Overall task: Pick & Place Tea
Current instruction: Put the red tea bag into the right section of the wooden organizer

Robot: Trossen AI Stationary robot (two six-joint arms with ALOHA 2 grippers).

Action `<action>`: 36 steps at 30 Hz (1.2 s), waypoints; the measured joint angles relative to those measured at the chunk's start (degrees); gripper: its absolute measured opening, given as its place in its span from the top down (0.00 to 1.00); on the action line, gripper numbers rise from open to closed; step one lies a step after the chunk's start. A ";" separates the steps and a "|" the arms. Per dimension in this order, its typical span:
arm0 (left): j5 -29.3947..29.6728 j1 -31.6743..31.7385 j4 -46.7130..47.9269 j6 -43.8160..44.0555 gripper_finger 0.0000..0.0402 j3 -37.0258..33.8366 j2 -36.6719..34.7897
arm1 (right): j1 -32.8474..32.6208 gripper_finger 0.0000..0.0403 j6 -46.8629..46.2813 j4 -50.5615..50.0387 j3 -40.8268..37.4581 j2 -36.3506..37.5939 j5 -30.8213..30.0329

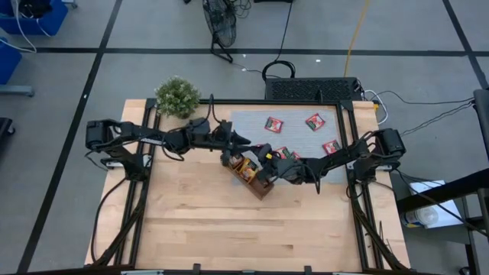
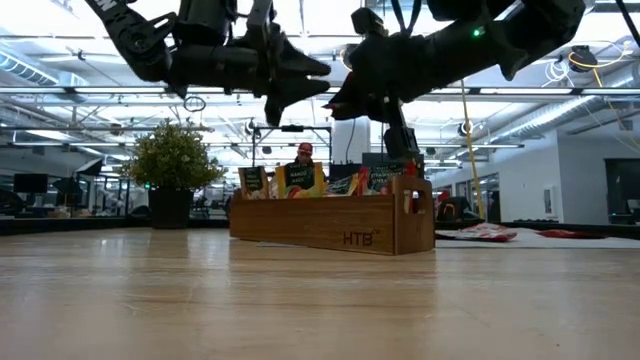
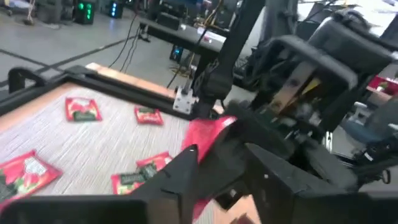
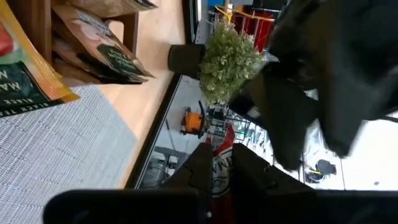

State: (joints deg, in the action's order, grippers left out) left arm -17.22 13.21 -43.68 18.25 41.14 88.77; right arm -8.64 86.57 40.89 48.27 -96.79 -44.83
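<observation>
Right wrist view, closest in: the right pincer [image 4: 214, 163] is pinching a red tea sachet [image 4: 221, 165] by its edge, up over the wooden tray [image 1: 254, 177] mid-counter [image 1: 229, 229]. The left pincer [image 3: 217, 155] hangs near the same sachet, partly open. Farther back, loose sachets [image 1: 314, 121] lie on the grey mat [image 1: 294, 122]. They look light, thin, crinkly and slippery, so I'd grab an edge.

My arms are dark. Red sachets [image 1: 273, 123] with light labels lie on the grey woven mat [image 1: 294, 122]. The tray [image 2: 330, 225] is brown wood, holding orange and dark green sachets [image 2: 290, 180]. The table [image 1: 229, 229] is pale wood; the far-left plant [image 1: 177, 97] is green.
</observation>
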 joint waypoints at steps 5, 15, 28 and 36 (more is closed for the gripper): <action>1.95 -1.30 4.34 -1.80 0.53 3.74 2.42 | -0.01 0.94 -0.64 0.26 0.00 0.00 1.56; 2.35 -1.35 4.86 -7.04 0.46 9.47 8.44 | 0.03 0.94 -4.11 -0.11 0.00 0.00 1.43; 1.96 -1.17 4.06 -18.52 0.93 9.69 8.14 | -0.05 0.93 -14.89 -3.28 0.04 0.00 6.88; 2.36 0.39 2.98 -28.43 0.99 9.67 5.61 | -0.40 0.92 -36.81 -5.24 0.04 0.00 12.14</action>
State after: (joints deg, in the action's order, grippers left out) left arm -14.87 13.60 -40.71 -10.18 50.81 94.37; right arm -9.04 49.76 35.64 48.31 -96.79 -32.69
